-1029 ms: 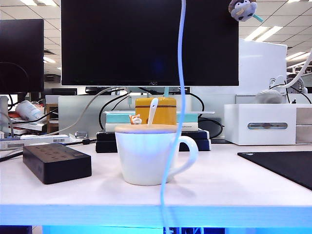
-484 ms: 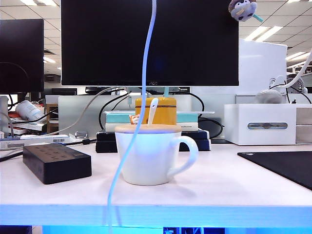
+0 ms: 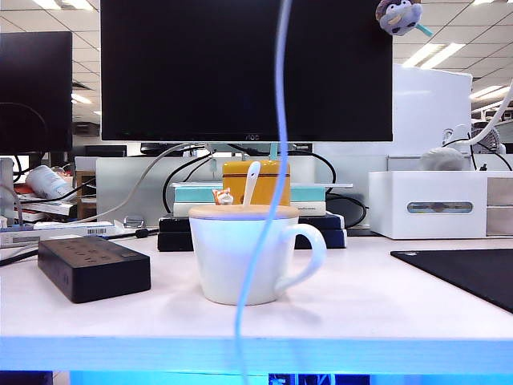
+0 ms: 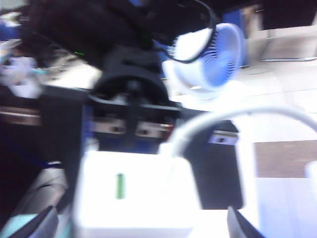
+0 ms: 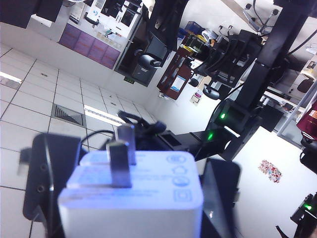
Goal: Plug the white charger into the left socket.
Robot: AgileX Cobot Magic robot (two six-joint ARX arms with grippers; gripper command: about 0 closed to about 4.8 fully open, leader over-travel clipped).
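Holds white charger (image 5: 132, 191) high in right gripper (image 5: 136, 208), left gripper (image 4: 141, 225) wide open beside; swings cable (image 3: 273, 160) back right, well apart from left socket (image 3: 70, 249)

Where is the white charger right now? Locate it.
The white charger sits between the right gripper fingers in the right wrist view, prongs facing out, up off the table; the exterior view shows only its cable hanging before the white mug.

Strip (image 3: 92, 265) top: clear | mug (image 3: 248, 255) right of it, apart | cable (image 3: 260, 241) hangs before mug | counter (image 3: 385, 301) between mug and mat (image 3: 469, 273): bare
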